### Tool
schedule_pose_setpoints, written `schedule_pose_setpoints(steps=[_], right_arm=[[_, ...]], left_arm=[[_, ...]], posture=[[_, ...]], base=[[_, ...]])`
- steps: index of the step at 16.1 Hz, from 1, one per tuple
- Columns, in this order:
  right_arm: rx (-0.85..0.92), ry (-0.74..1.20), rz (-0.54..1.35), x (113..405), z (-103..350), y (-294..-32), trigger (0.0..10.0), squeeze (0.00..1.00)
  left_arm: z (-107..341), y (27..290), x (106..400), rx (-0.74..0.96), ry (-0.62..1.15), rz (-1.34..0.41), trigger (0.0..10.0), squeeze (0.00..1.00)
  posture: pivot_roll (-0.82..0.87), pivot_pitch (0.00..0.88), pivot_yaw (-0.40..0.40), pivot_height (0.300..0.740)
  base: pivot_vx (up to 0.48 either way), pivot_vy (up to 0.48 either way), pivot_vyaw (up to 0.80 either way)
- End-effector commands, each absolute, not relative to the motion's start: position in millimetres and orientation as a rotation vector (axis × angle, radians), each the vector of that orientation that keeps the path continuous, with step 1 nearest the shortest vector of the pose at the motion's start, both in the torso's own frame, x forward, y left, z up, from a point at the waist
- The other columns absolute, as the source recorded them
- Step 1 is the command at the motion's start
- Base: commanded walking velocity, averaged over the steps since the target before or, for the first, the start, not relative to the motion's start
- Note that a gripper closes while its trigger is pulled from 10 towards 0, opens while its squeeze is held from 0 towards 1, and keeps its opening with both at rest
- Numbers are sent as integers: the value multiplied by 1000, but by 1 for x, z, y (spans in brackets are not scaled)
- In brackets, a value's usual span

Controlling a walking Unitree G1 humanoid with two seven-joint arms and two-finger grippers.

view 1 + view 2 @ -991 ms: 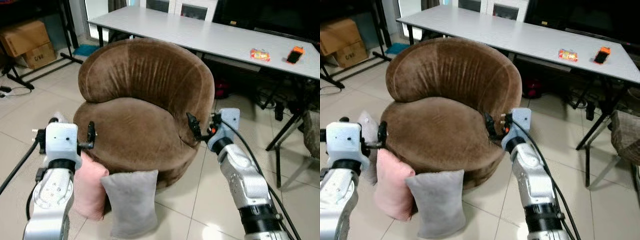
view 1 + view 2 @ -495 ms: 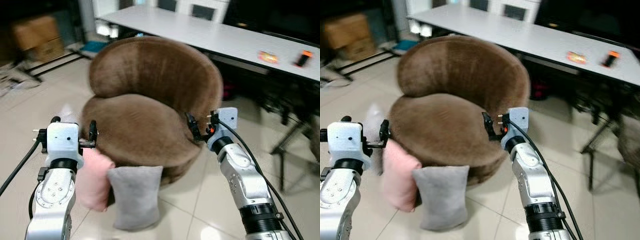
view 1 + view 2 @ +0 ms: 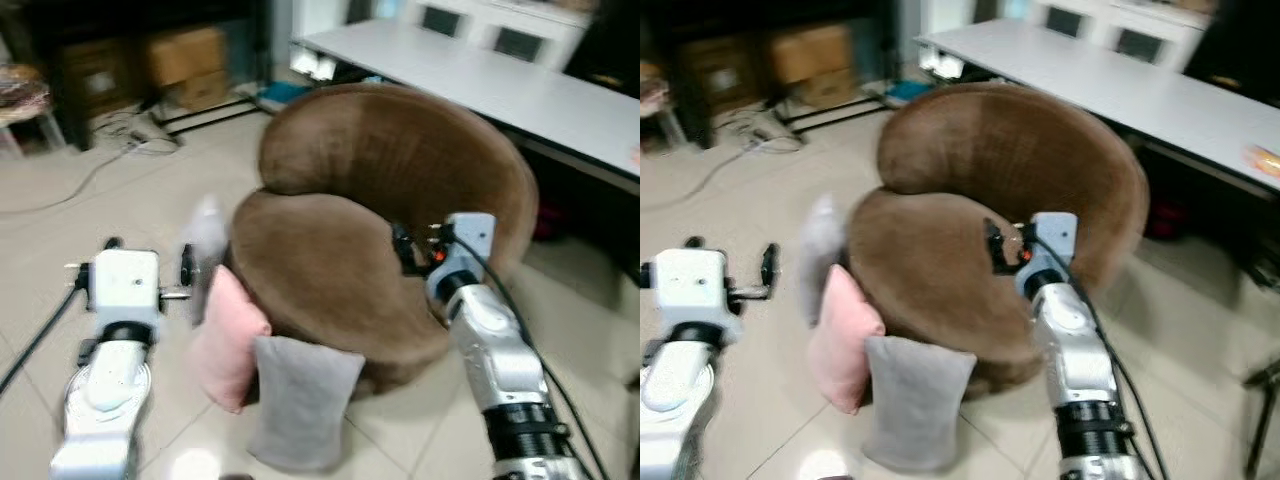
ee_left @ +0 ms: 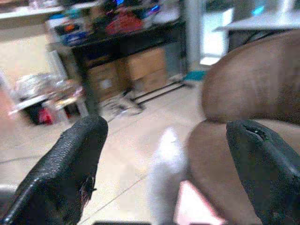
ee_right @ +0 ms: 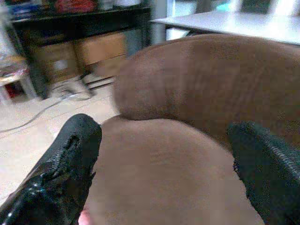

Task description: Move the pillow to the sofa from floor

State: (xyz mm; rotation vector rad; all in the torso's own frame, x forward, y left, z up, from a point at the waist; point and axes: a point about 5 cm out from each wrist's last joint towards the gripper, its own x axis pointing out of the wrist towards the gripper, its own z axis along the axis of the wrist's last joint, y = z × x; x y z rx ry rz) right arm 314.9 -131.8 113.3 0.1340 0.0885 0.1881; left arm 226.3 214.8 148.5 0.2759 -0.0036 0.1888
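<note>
Left eye view is kinda blurry, but you can make out the round brown velvety sofa chair (image 3: 390, 240) sitting on the pale tiled floor (image 3: 120, 200), with three pillows propped on the floor against its front-left side. So none of them is up on the seat. The grey rectangular fabric pillow (image 3: 300, 400) stands upright on the tiles, leaning on the chair's base. Just beside it, touching, is the pink soft pillow (image 3: 228, 340), tilted against the chair. A whitish-grey pillow (image 3: 207, 245) stands behind the pink one, pretty smeared so hard to say much more.

Left gripper (image 3: 186, 275) hangs in the air to the left of the pillows, near the whitish one but apart from it. In the left wrist view its two black fingers (image 4: 70, 164) are spread wide with nothing between them. Right gripper (image 3: 404, 250) hovers over the right part of the seat cushion, and the right wrist view shows its fingers (image 5: 61, 173) set wide apart too, empty.

Long white table (image 3: 500, 85) runs behind the chair, and cardboard boxes (image 3: 185, 55) sit under a dark shelf in the back left, with some cables (image 3: 110, 160) on the floor.
</note>
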Motion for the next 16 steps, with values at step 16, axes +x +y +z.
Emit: schedule_pose_setpoints(steps=[16], right_arm=[[94, 77, 314, 307, 112, -130, 10000, 0]], left_arm=[[148, 207, 225, 287, -20, 142, 10000, 0]], posture=[[103, 0, -110, 740]], base=[[244, 0, 200]])
